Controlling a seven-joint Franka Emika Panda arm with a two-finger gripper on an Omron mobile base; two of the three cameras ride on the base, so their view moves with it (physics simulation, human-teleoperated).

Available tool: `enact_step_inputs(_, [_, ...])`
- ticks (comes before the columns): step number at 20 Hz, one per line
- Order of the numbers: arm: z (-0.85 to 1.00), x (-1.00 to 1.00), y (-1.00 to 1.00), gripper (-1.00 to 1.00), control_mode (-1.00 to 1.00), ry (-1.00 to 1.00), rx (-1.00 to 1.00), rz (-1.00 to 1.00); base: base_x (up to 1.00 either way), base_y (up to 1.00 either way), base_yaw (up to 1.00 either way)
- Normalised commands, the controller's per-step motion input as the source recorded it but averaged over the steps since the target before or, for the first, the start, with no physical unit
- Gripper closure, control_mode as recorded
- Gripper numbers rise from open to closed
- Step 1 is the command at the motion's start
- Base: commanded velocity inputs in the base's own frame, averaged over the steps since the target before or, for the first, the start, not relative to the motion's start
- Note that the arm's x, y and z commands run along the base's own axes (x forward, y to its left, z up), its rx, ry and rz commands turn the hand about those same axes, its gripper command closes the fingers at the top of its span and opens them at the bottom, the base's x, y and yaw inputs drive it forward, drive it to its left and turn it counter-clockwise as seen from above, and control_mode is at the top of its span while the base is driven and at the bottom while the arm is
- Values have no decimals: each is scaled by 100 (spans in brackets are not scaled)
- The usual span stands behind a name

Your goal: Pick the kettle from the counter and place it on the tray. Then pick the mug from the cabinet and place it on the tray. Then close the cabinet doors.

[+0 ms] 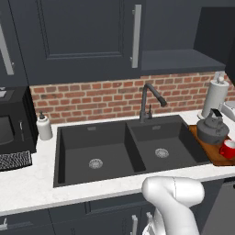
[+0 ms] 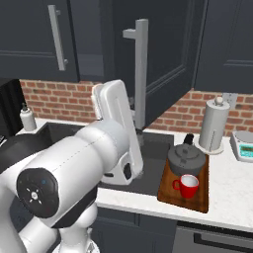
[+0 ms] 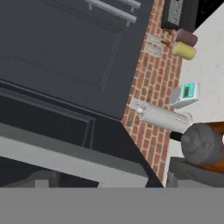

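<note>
Right base view shows the kettle [image 2: 186,158] sitting at the far end of the tray [image 2: 200,200], its black arched handle rising toward the brick wall, and the mug [image 2: 188,187] standing on the same tray just in front of it, toward the counter's front edge, so close to the kettle that the two look as if they touch. The tray lies on the counter [image 2: 232,185] immediately right of the black sink [image 2: 155,141], with the paper-towel roll [image 2: 214,125] upright behind it near the back wall and a small scale [image 2: 244,146] further right. Above, one cabinet door [image 2: 170,54] stands swung out from the cabinet [image 1: 183,59], its long silver bar handle [image 2: 141,69] facing the camera; from the left base view the dark shelf inside is exposed, while the door to its left [image 1: 78,36] sits flat. The arm reaches up in front of the open door, and the hand's camera looks along that door's panel with the bar handle crossing low in the picture. The gripper's fingers are hidden, so how far they are parted cannot be told, nor whether they hold anything.
</note>
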Motion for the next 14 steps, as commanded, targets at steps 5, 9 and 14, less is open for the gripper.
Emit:
enact_step_inputs(5, [0, 19, 40, -100, -100, 0, 0, 10, 0, 0, 0])
enact_step_inputs(9, [0, 25, 34, -100, -100, 0, 0, 10, 0, 0, 0])
enact_step_inputs(14, [0, 32, 27, -100, -100, 0, 0, 10, 0, 0, 0])
